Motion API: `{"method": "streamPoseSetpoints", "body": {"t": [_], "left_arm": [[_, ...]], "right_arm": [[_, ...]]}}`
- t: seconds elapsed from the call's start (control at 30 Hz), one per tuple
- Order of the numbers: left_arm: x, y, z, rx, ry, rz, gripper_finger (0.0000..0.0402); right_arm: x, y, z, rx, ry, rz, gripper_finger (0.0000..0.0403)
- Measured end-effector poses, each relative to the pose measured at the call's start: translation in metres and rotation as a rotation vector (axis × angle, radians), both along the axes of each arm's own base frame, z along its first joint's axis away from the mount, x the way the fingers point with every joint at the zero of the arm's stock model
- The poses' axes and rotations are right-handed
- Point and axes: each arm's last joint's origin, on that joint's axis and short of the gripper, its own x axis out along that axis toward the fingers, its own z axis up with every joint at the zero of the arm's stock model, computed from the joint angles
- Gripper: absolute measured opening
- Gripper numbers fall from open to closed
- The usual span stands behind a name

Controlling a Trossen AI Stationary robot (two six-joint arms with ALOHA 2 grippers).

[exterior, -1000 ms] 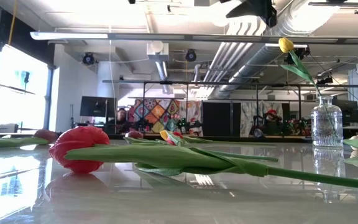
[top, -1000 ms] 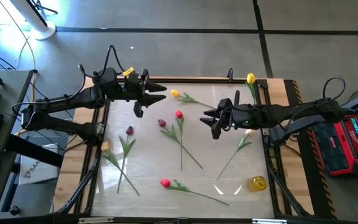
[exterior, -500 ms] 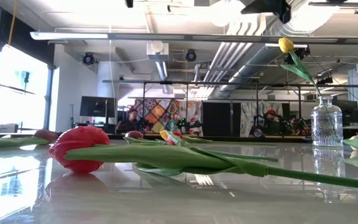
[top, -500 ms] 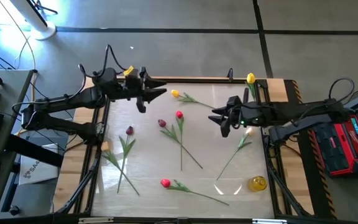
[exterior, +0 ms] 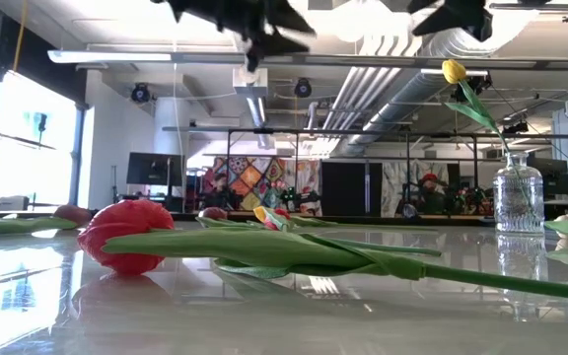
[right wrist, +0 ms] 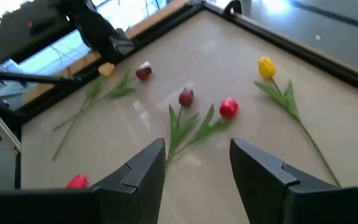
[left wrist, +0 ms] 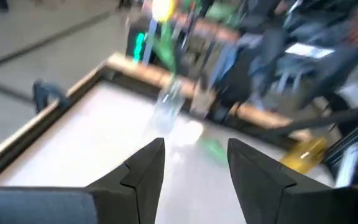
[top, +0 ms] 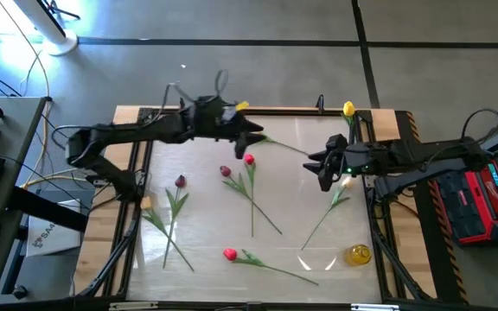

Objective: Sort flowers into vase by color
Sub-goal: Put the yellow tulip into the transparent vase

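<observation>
Several tulips lie flat on the white table: a red one (top: 249, 159), two maroon ones (top: 225, 171) (top: 180, 181), a red one near the front (top: 229, 254), and a yellow one (right wrist: 266, 66) near the far edge. In the high view only the yellow one's stem (top: 285, 146) shows. Another yellow tulip (top: 348, 109) stands with its stem in a clear glass vase (exterior: 518, 200) at the far right corner. My left gripper (top: 258, 136) hangs open above the lying yellow tulip, with nothing between its fingers. My right gripper (top: 318, 166) is open and empty above the table's right part.
A small yellow vase (top: 359, 254) lies near the front right corner. A long green stem (top: 325, 213) runs out from under my right arm. A raised wooden frame (top: 387, 117) rims the table. A red case (top: 478, 203) sits beyond the right edge.
My left gripper has swung from the table's far left corner toward the right and down a little, ending above the lying yellow tulip, and has tipped further down. My right gripper has drawn back toward the table's right edge. No flower has moved.
</observation>
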Motion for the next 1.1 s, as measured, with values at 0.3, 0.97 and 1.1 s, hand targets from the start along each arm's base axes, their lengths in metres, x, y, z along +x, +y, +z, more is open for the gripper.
{"method": "streamPoseSetpoints", "body": {"t": [0.3, 0.97, 1.1], "left_arm": [[0.044, 0.036, -0.042, -0.001, 0.316, 0.003, 0.0188], [0.124, 0.089, -0.115, 0.118, 0.748, -0.099, 0.0189], [0.133, 0.095, -0.129, 0.197, 0.826, -0.122, 0.0189]], "right_arm": [[-0.004, 0.009, -0.004, 0.033, 0.037, 0.003, 0.0169], [-0.008, 0.012, -0.008, 0.058, 0.075, -0.026, 0.0169], [-0.01, 0.012, -0.01, 0.067, 0.094, -0.037, 0.0169]]}}
